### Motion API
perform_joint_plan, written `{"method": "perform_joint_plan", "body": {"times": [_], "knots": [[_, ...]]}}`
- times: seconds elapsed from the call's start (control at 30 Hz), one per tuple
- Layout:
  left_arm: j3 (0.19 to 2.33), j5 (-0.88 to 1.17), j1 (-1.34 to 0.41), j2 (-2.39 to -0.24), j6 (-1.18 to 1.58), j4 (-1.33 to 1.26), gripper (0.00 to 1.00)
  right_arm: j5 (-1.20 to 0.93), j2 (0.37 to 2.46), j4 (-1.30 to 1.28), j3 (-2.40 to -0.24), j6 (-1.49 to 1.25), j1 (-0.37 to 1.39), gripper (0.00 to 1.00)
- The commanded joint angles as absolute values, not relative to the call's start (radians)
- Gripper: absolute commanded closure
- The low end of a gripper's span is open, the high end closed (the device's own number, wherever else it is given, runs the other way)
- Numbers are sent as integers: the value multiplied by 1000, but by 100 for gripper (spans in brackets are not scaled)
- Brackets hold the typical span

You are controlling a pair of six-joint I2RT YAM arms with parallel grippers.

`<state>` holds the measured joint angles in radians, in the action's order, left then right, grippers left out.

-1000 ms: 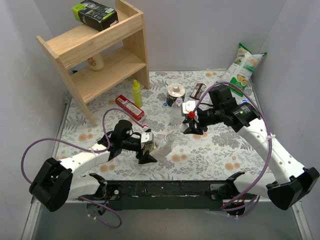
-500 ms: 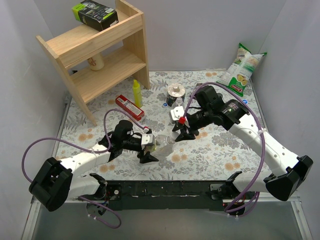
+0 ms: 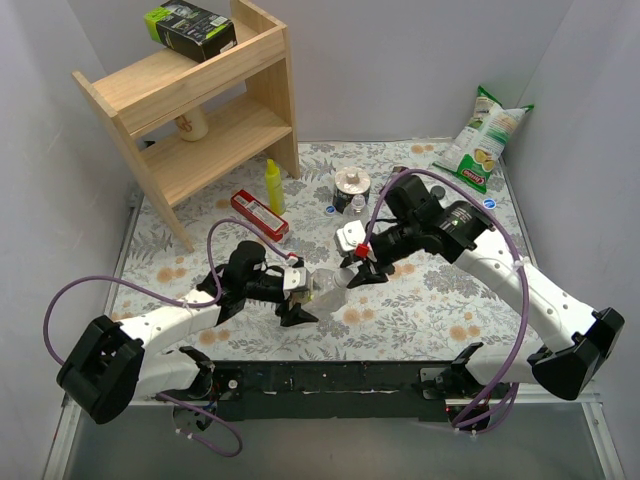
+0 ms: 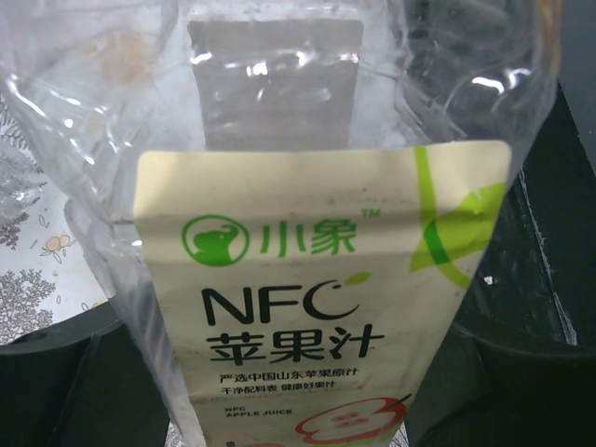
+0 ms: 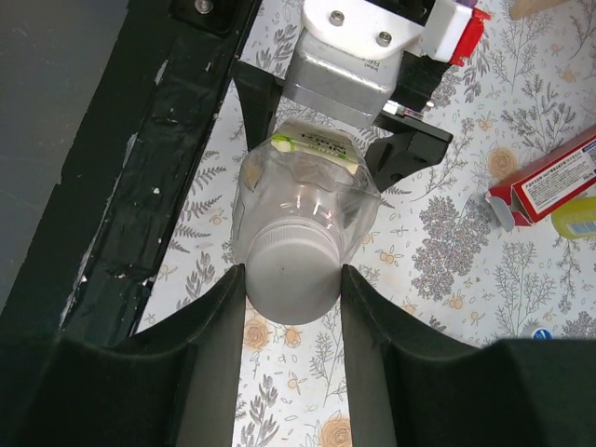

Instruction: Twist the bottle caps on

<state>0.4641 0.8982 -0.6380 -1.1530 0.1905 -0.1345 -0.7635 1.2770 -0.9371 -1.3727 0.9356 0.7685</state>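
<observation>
My left gripper (image 3: 303, 293) is shut on a clear bottle (image 3: 325, 286) with a cream and green juice label and holds it tilted over the mat. The bottle fills the left wrist view (image 4: 317, 279). In the right wrist view a wide white cap (image 5: 293, 279) sits on the bottle's neck end (image 5: 303, 200). My right gripper (image 5: 292, 277) is shut on the cap, one finger against each side. In the top view the right gripper (image 3: 351, 272) meets the bottle's right end. Another small clear bottle (image 3: 357, 206) stands behind, with a blue cap (image 3: 330, 210) next to it.
A wooden shelf (image 3: 200, 110) stands at the back left with a green box (image 3: 190, 28) on top. A yellow squeeze bottle (image 3: 273, 187), a red box (image 3: 259, 215) and a round white object (image 3: 352, 183) lie mid-mat. A snack bag (image 3: 482, 140) leans at the back right.
My right gripper has moved left and toward the front, from mid-mat to the bottle's neck end, and is closed around the white cap. The left gripper has kept the bottle nearly still.
</observation>
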Motion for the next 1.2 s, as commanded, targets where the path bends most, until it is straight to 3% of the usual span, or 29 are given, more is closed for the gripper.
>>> {"method": "perform_joint_plan", "body": {"times": [0.0, 1.17], "knots": [[468, 917, -643, -1140, 206, -209, 100, -750, 1299, -971, -1397, 966, 798, 67], [367, 787, -644, -1078, 322, -422, 100, -693, 1365, -1100, -1407, 1025, 798, 73]]}}
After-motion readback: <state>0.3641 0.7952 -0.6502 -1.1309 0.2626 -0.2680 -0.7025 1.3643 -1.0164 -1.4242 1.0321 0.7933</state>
